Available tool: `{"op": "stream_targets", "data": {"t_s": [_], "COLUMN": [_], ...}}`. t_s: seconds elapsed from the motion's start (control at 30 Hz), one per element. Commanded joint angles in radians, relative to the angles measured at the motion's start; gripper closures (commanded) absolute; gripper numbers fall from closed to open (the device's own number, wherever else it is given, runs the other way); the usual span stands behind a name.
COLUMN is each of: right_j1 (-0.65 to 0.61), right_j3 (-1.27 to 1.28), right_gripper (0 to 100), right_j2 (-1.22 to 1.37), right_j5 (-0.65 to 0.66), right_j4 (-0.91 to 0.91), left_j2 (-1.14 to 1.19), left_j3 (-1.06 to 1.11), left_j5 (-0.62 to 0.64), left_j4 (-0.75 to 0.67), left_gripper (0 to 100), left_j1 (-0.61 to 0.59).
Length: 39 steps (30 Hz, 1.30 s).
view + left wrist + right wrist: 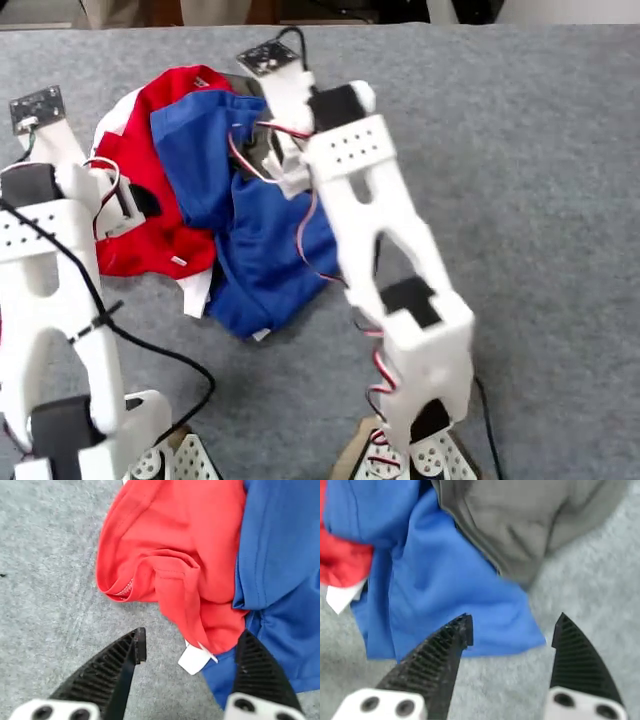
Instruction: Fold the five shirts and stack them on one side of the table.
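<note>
The shirts lie in one crumpled heap on the grey desk [45, 555], none folded and none stacked, so the task looks to be at its very start.

The left end effector [194, 635] hangs low over the heap's edge with its fingers spread wide and nothing between them. Just ahead of its fingertips lies a bunched fold of the red shirt [170, 545]. A small white label [194, 659] lies in the gap between the fingers, touching the red cloth. Beside one finger, the blue shirt [280, 555] overlaps the red one. The pose seems chosen so that the fingers straddle the red fold, ready to pinch a single layer and draw that shirt free.

The right end effector [515, 617] is likewise parted and empty. The blue shirt's lower edge lies directly between and ahead of its fingertips, with bare desk just behind them. Beyond the blue cloth, a grey shirt [530, 520] lies partly over it. Standing at an exposed edge, not over the thick middle, probably makes a clean grasp of one garment likelier.

In the high view a strip of white cloth [197, 292] peeks from under the red and blue shirts, likely another shirt. Because the garments overlap, a pull on one could drag its neighbours along.
</note>
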Motion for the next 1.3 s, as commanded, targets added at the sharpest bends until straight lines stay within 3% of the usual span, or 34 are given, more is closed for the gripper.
{"op": "stream_targets", "data": {"t_s": [0.0, 0.3, 0.4, 0.5, 0.53, 0.7, 1.1, 1.27], "right_j1": [-0.036, -0.056, -0.050, -0.039, -0.030, 0.024, 0.202, 0.289], "right_j3": [-0.216, -0.458, -0.493, -0.518, -0.522, -0.593, -0.662, -0.662], "right_gripper": [73.5, 74.1, 84.0, 98.5, 99.3, 98.3, 98.3, 98.2], "right_j2": [0.153, 0.487, 0.545, 0.572, 0.573, 0.572, 0.432, 0.371], "right_j5": [-0.011, -0.009, -0.006, -0.003, 0.000, 0.003, 0.003, 0.003], "right_j4": [0.009, 0.011, 0.011, 0.017, 0.023, 0.095, 0.097, 0.095], "left_j2": [0.047, 0.122, 0.124, 0.124, 0.124, 0.119, 0.125, 0.168], "left_j3": [-0.020, -0.049, -0.041, -0.002, 0.012, 0.057, 0.061, 0.118], "left_j5": [-0.006, 0.147, 0.195, 0.207, 0.207, 0.207, 0.209, 0.227], "left_j4": [-0.064, -0.110, -0.143, -0.207, -0.229, -0.304, -0.311, -0.404], "left_gripper": [71, 67, 63, 66, 68, 78, 78, 78], "left_j1": [-0.009, 0.117, 0.178, 0.203, 0.204, 0.169, 0.112, 0.112]}}
